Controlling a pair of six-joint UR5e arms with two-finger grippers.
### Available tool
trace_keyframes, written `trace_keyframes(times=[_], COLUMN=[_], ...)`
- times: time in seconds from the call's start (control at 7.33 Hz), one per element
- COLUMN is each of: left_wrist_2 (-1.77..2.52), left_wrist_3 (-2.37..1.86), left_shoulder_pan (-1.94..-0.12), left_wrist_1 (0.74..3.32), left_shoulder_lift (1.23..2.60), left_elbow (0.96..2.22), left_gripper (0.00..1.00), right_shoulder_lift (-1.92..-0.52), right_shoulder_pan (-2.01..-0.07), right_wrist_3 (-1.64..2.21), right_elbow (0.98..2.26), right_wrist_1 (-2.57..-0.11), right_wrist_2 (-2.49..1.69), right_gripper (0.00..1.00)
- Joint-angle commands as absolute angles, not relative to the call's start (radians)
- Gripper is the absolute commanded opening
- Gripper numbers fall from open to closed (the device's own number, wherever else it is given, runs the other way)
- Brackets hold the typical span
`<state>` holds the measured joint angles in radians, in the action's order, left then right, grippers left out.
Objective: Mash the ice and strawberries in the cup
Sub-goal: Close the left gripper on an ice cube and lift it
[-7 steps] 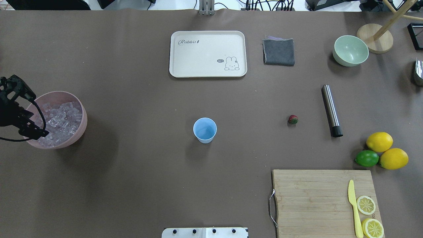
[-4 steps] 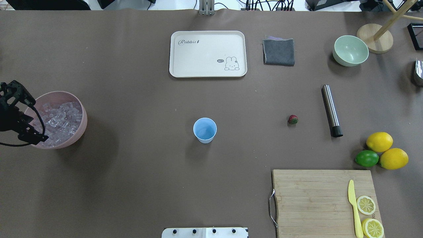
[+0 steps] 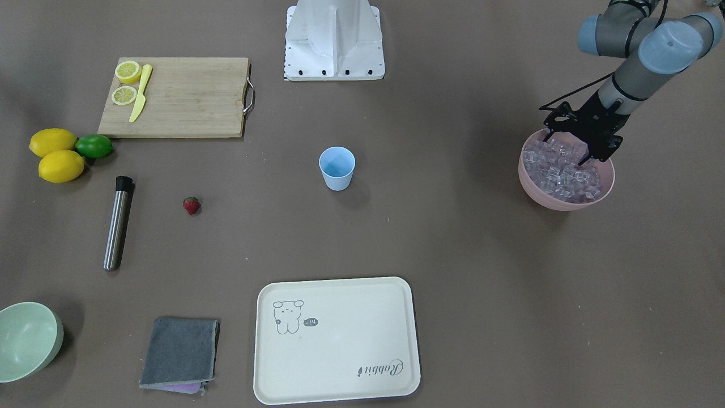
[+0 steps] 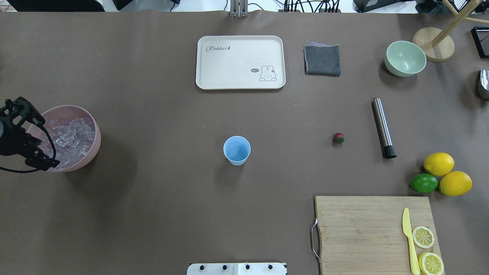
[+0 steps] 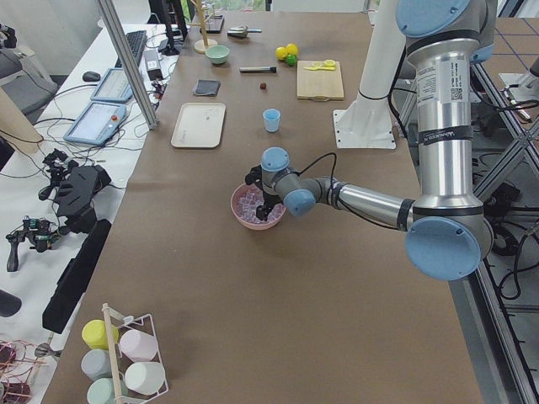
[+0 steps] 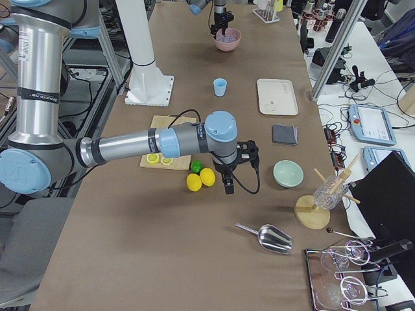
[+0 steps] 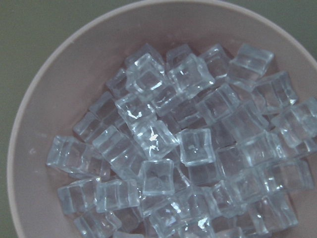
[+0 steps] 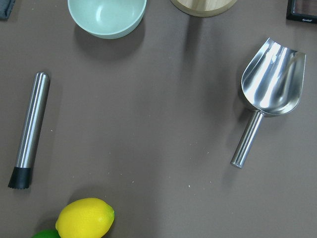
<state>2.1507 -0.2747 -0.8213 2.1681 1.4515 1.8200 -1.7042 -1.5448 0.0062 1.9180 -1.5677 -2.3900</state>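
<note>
The ice [image 3: 561, 170] is a heap of clear cubes in the pink bowl [image 3: 566, 205] at the table's left end; it fills the left wrist view [image 7: 188, 148]. My left gripper [image 3: 564, 151] is open, its fingers spread just above the ice; it also shows in the overhead view [image 4: 42, 143]. The light blue cup [image 4: 237, 150] stands upright mid-table, with nothing visible inside. The strawberry [image 4: 338, 138] lies on the table to the cup's right. My right gripper [image 6: 228, 188] hangs beside the lemons, and it is open.
A steel muddler [image 4: 383, 128] lies right of the strawberry. A cream tray [image 4: 240, 62], grey cloth [image 4: 322, 60] and pale green bowl [image 4: 405, 58] stand at the back. Lemons and a lime [image 4: 424, 183], a cutting board [image 4: 363, 229] and a metal scoop [image 8: 270, 89] are at the right.
My left gripper has shifted slightly toward the robot's side over the pink bowl's outer rim. Nothing else has moved.
</note>
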Motion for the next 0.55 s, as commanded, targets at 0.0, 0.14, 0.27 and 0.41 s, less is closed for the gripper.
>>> trace_keyframes(times=[0.0,0.14,0.27,0.41], left_wrist_2=[2.146,2.146,2.148,2.157], left_wrist_3=[-0.288,-0.29,-0.29,-0.29], left_shoulder_pan=[-0.81,-0.81,-0.81,-0.814], left_wrist_1=[2.181,2.181,2.18,2.181], left_shoulder_lift=[1.451,1.451,1.451,1.459], left_elbow=[1.79,1.789,1.787,1.793], left_gripper=[0.98,0.98,0.98,0.92], right_shoulder_lift=[-1.704,-1.704,-1.704,-1.703], right_shoulder_pan=[-1.545,-1.545,-1.545,-1.543], right_wrist_3=[0.008,0.006,0.006,0.006], right_elbow=[1.917,1.917,1.917,1.919], right_wrist_1=[-1.568,-1.568,-1.568,-1.568], right_wrist_2=[-2.39,-2.39,-2.39,-2.39], right_gripper=[1.0,1.0,1.0,1.0])
